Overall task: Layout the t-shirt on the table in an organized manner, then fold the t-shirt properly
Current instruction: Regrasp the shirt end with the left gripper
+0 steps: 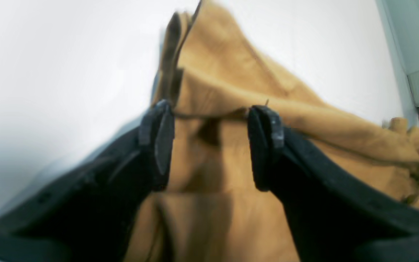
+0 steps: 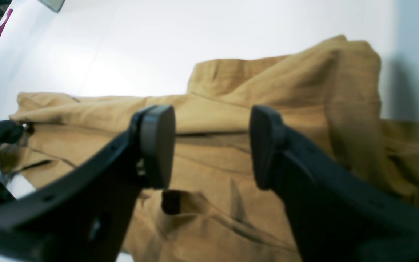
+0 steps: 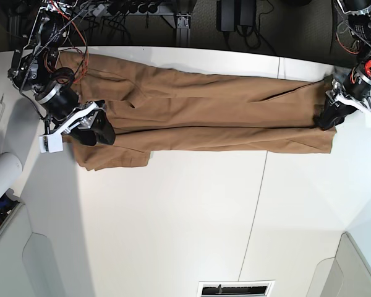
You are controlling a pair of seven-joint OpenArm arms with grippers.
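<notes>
The white surface (image 3: 185, 216) carries the t-shirt (image 3: 204, 111), stretched in a long folded band along the surface's far edge; the right hand (image 3: 102, 131) sits at the band's one end, fingers spread over cloth; the left hand (image 3: 329, 117) sits at the other end, likewise spread.

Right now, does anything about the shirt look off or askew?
Yes. The t-shirt is pulled into a long creased band across the far side of the table, not spread flat; its end by the right end effector is bunched.
</notes>
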